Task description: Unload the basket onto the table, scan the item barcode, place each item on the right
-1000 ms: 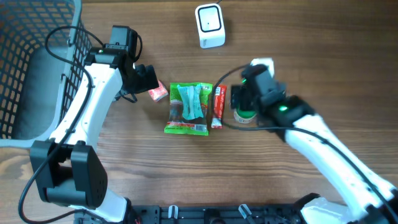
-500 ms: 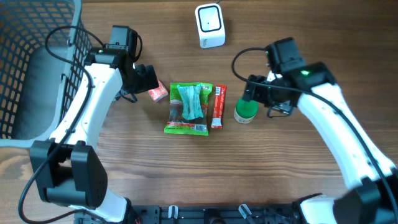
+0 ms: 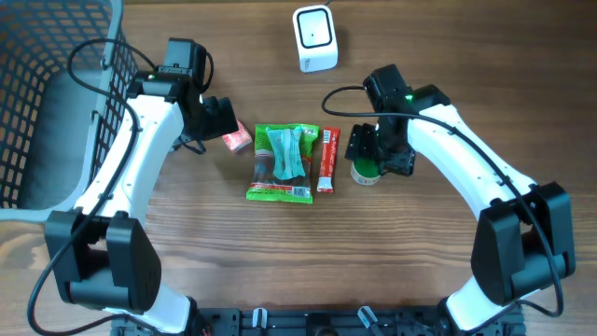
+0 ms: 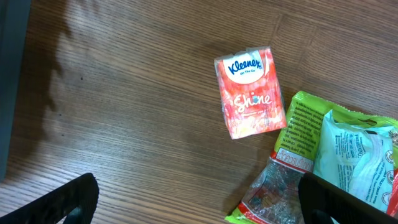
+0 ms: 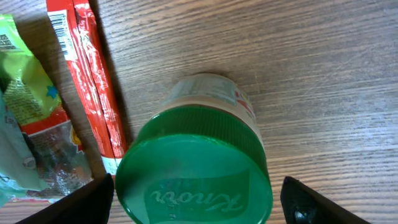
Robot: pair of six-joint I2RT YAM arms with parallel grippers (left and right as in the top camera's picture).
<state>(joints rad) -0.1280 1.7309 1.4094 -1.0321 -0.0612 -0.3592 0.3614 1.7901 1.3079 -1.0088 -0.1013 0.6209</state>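
A small jar with a green lid (image 5: 194, 171) stands upright on the table to the right of a red stick packet (image 5: 87, 74). My right gripper (image 5: 196, 205) is open and straddles the jar, one finger (image 5: 93, 199) hard by the lid's left edge, the other (image 5: 311, 202) a thin gap off its right edge. From overhead the right gripper (image 3: 373, 154) covers most of the jar (image 3: 366, 174). The white scanner (image 3: 314, 37) sits at the back middle. My left gripper (image 4: 205, 205) is open and empty, hovering just short of a red Kleenex pack (image 4: 250, 92).
A green snack bag (image 3: 283, 163) lies between the Kleenex pack (image 3: 236, 140) and the red stick packet (image 3: 327, 159). A dark wire basket (image 3: 37, 103) fills the left side of the table. The left gripper (image 3: 220, 118) is beside it.
My right arm has swung round and its gripper has come back over the jar, with the jaws a little narrower. The left arm has not moved.
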